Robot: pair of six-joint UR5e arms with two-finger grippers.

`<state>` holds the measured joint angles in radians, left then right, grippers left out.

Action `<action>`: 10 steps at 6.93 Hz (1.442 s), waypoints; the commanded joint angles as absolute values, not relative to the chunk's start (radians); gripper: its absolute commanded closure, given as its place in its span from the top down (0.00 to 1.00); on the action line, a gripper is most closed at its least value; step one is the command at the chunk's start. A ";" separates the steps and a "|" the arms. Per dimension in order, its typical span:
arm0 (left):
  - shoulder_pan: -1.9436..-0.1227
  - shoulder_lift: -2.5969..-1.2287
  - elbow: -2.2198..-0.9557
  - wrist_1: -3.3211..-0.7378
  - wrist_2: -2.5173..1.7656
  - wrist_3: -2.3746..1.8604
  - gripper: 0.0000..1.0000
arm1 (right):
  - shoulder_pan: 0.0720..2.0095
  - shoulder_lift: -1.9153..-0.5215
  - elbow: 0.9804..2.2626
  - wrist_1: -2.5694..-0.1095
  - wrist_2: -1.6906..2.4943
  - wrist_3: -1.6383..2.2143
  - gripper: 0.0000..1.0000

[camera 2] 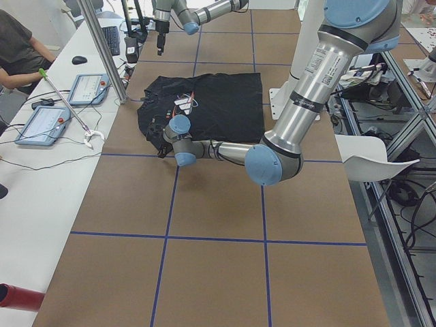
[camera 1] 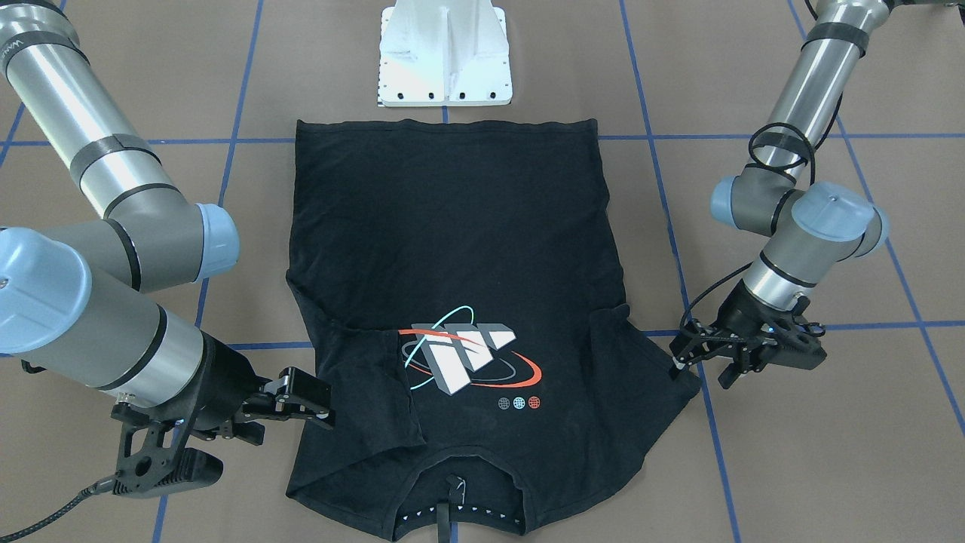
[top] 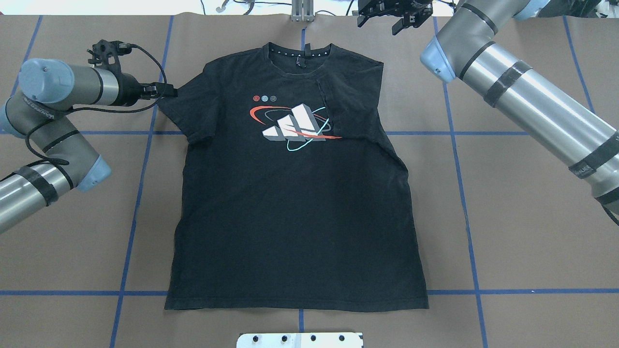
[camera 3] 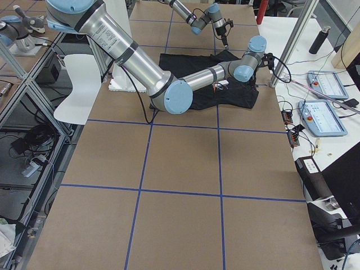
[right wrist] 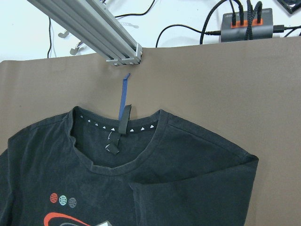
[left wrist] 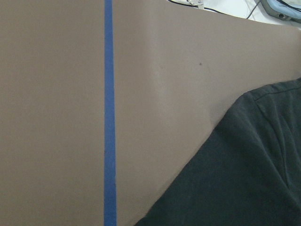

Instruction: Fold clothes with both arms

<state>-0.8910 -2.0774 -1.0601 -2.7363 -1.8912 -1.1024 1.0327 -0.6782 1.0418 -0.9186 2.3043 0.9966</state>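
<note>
Front-facing view: the shirt (camera 1: 452, 226) lies flat on the surface (camera 1: 754, 467), logo (camera 1: 464, 351) up. Its long axis runs straight out from the robot, with the hem (camera 1: 445, 124) by the base (camera 1: 445, 53) and the collar (camera 1: 460, 513) pointing away. On the robot's right, the folded sleeve (camera 1: 377, 385) is turned in over the chest and touches the logo's edge. On its left, the open sleeve (camera 1: 663, 369) sticks out sideways. The left hand (camera 1: 701, 373) sits low just outside that sleeve's tip, jaws spread and gripping nothing visible. The right hand (camera 1: 326, 407) is beside the folded sleeve, jaws also apart and empty.

Overhead view: the left hand's tips are at the open sleeve's corner; I cannot tell whether they touch it. The right hand shows beyond the collar, off the cloth. The left hand is therefore the nearer to its work. The sleeve lies toward the robot's right from it, so I judge the fold would go that way, across the shirt's long axis.

Side views: the shirt is toward the operators' edge; the hands are too small to judge.

Left wrist view: the open sleeve fills the lower right, apart from a blue tape line (left wrist: 109, 113); no fingers show.

Right wrist view: it looks down on the collar and folded sleeve from above.
</note>
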 commanded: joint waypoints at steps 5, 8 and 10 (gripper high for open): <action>-0.888 -2.085 -1.040 -2.732 -1.890 -1.100 0.70 | 1.031 -0.678 1.039 -0.922 2.299 0.999 1.00; -0.888 -2.085 -1.040 -2.732 -1.890 -1.097 0.68 | 1.028 -0.676 1.037 -0.922 2.298 1.002 1.00; -0.888 -2.079 -1.039 -2.729 -1.890 -1.095 0.67 | 1.025 -0.676 1.037 -0.922 2.298 1.006 1.00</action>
<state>-0.8881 -2.0818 -1.0392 -2.7312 -1.8898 -1.0958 1.0265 -0.6766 1.0370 -0.9219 2.2981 1.0035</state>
